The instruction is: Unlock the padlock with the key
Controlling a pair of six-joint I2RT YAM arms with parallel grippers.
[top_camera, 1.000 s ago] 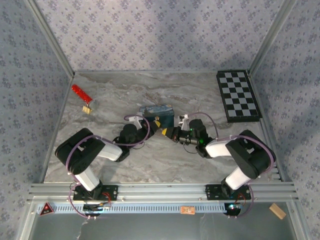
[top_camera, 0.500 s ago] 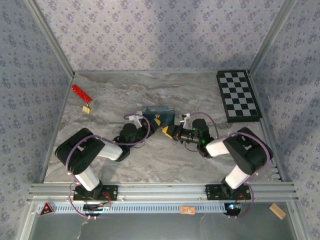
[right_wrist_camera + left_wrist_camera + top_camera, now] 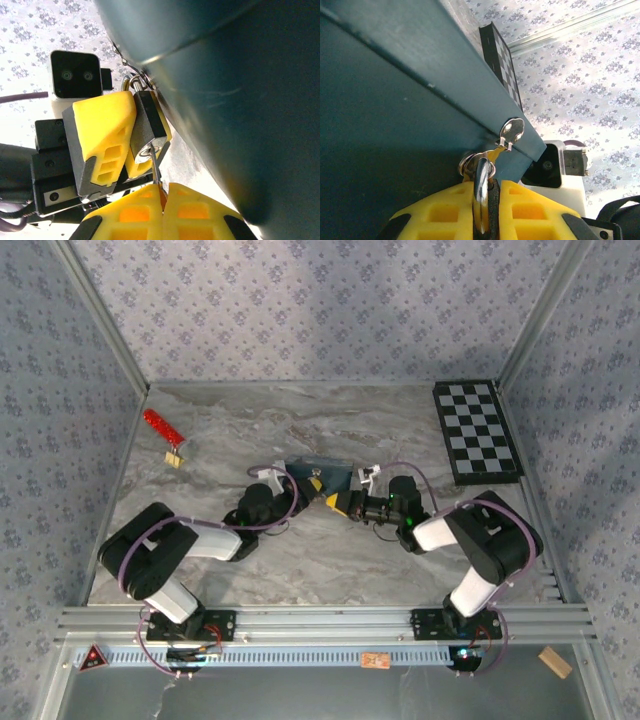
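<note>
At the blue box [image 3: 225, 100]'s near side, the left gripper [image 3: 485, 197] has its jaws clamped on the padlock [image 3: 147, 125]. The right gripper [image 3: 161, 192] has its jaws closed tight on the key [image 3: 155, 167], whose tip is at the keyhole.

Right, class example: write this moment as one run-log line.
step: key tip in padlock keyhole | left gripper: shut on padlock | right gripper: shut on key | padlock: beside blue box

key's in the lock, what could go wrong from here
1. The right gripper pinches the key by a thin sliver; turning could make it slip between the pads or bend.
2. The left gripper clamps the padlock, which is hooked to the blue box; a twist could drag or tip the box.
</note>
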